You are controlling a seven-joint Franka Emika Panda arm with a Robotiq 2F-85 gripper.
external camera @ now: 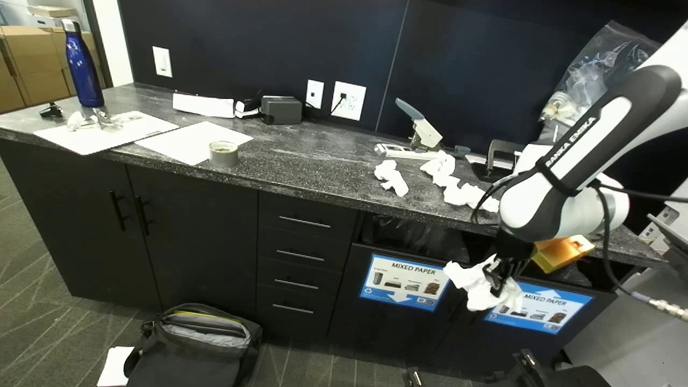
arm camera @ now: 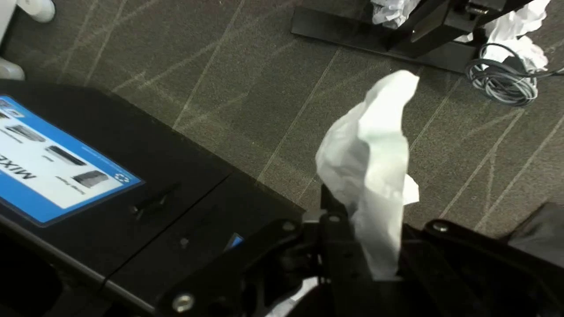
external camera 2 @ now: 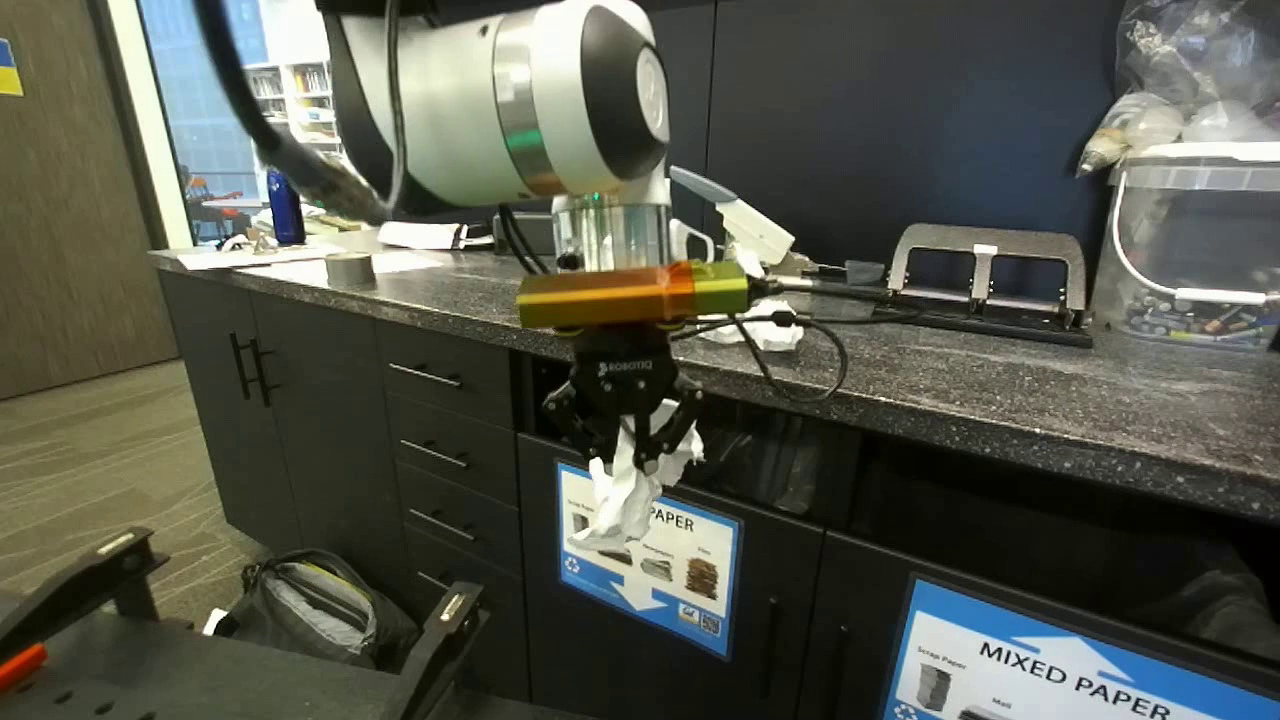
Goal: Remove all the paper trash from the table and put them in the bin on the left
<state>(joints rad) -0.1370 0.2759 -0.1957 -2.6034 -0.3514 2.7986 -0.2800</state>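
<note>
White crumpled paper (external camera 2: 620, 510) is clamped in my black two-fingered claw (external camera 2: 626, 458), held low, I judge, because the black, blue-and-white-labelled cabinet bin (external camera 2: 780, 555) behind the claw opens beneath the dark grey speckled stone countertop (external camera: 301, 156). More crumpled scraps (external camera: 393, 176) lie on it, above the claw.

Paper scrap (external camera 2: 624, 504) partly behind gripper (external camera 2: 627, 461)

- A blue bottle (external camera: 83, 67) is standing up.
- Flat white sheets (external camera: 102, 138) are lying near the bottle.
- A roll of tape (external camera: 223, 157) is sitting by a sheet.
- A big stapler (external camera: 428, 134) is sticking its arm up.
- A hole punch (external camera 2: 985, 250) is sitting beside a clear bucket (external camera 2: 1215, 178).
- A dark bag (external camera: 188, 360) is lying open on the floor (external camera: 37, 322).
- Brown boxes (external camera: 35, 59) are sitting far back.
</note>
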